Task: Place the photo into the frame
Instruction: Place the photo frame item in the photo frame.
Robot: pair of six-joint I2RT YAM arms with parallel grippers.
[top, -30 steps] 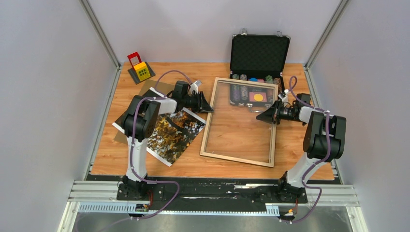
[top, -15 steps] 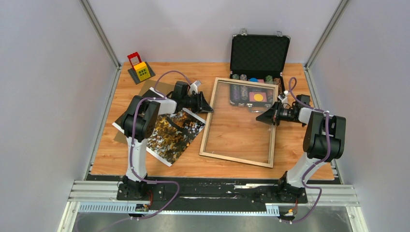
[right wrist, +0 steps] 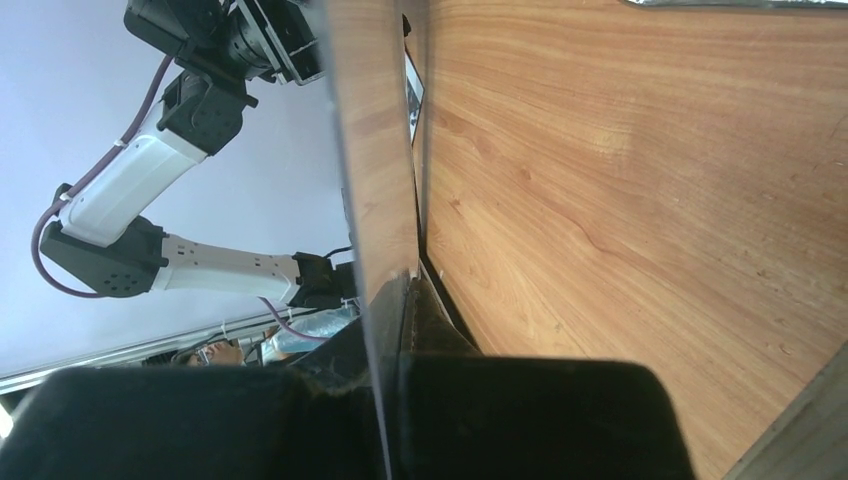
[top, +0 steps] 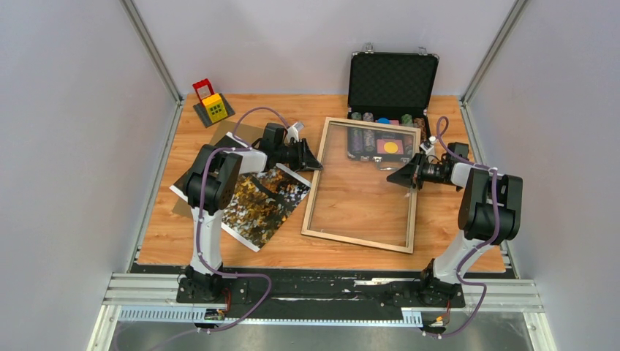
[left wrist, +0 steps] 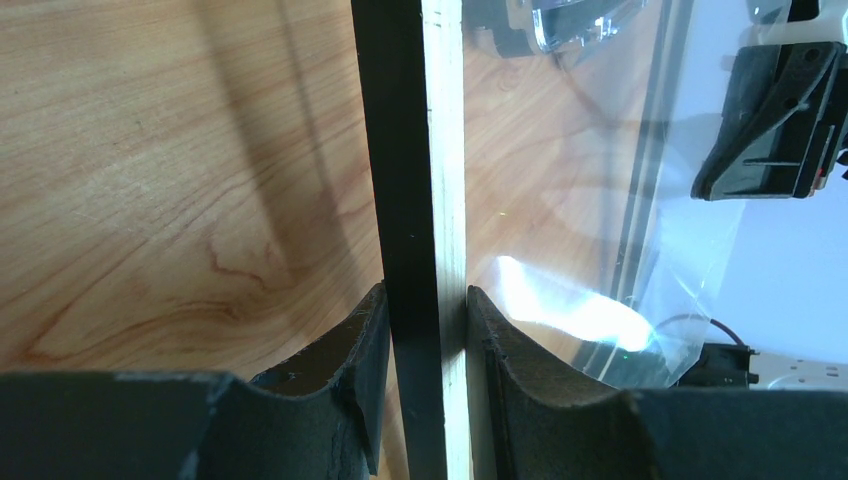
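Note:
The frame [top: 357, 241], thin pale wood rails, lies in the middle of the table. My left gripper [top: 316, 162] is shut on its left rail [left wrist: 412, 150], which shows black and pale between the pads. A clear pane [top: 369, 157] stands tilted over the frame. My right gripper [top: 395, 176] is shut on the pane's right edge, and in the right wrist view the thin sheet [right wrist: 370, 150] runs between the closed jaws [right wrist: 400, 290]. The photo [top: 267, 201], dark trees with orange and white foliage, lies flat left of the frame, partly under the left arm.
An open black chip case [top: 392, 80] stands behind the frame at the back. A red and yellow toy [top: 213, 107] sits at the back left. A brown backing board [top: 227, 133] pokes out from under the photo. Grey walls close in both sides.

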